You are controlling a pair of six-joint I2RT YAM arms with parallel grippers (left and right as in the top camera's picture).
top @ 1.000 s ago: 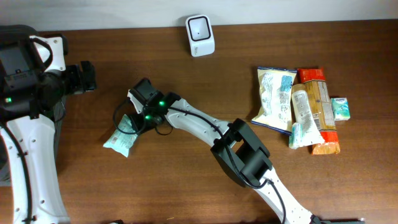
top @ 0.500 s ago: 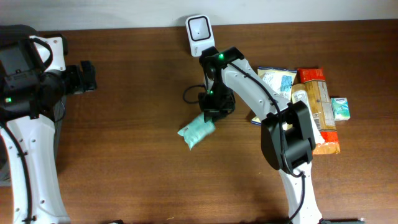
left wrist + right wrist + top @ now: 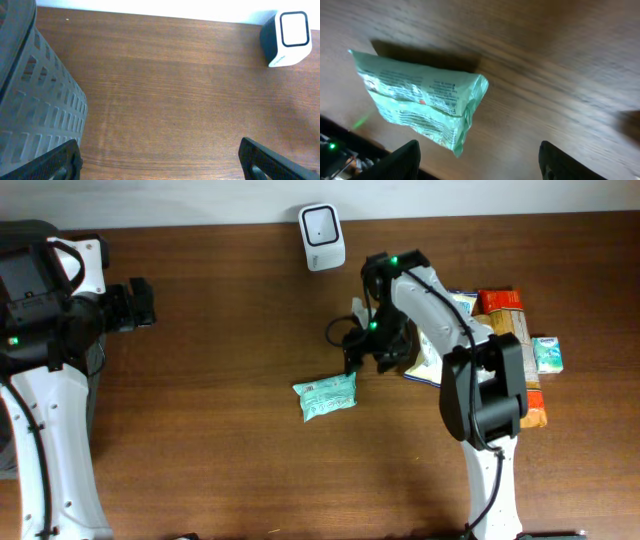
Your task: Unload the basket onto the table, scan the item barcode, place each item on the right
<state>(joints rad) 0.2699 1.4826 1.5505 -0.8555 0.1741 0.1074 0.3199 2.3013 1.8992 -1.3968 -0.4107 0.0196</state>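
Left arm (image 3: 45, 410) stands along the table's left edge, wrist folded over, left gripper (image 3: 140, 305) pointing right with jaws spread wide. Right arm (image 3: 480, 380) reaches from the near edge toward the far middle. The right gripper (image 3: 372, 358) points down, jaws apart, holding nothing.

the table (image 3: 220, 430) is smooth dark wood, the green packet (image 3: 326, 396) crinkled glossy film, the scanner (image 3: 322, 237) smooth white plastic.

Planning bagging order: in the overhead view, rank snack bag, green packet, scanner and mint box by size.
1. snack bag, partly behind the arm.
2. scanner and green packet, too alike to rank.
3. mint box.
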